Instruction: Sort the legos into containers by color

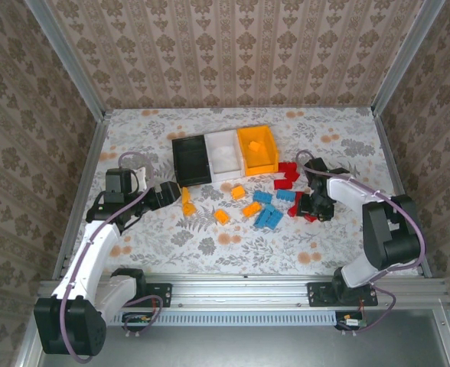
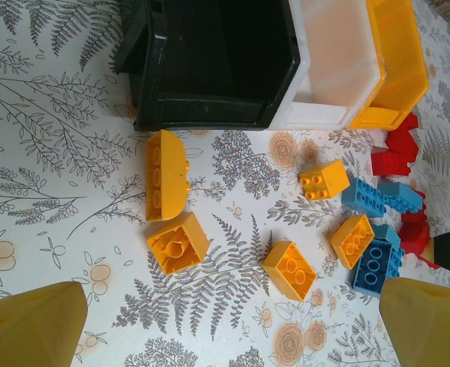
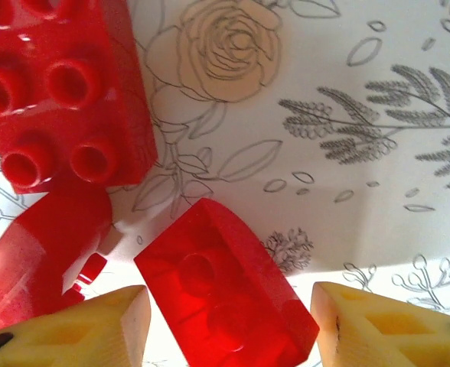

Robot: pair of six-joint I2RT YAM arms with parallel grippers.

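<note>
Red lego (image 3: 210,283) within open right hand (image 3: 225,306), other reds (image 3: 64,92) seemingly adjacent

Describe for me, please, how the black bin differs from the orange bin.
The black bin sits at the left end of the row; the orange bin at the right end. The orange bin holds one orange brick; the black bin shows none. Both are open-topped, similar in size, and flank the white bin.

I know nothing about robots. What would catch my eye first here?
A black bin, white bin and orange bin sit in a row mid-table, with orange bricks, blue bricks and red bricks scattered in front. The right pincer straddles one red brick on the right.
</note>
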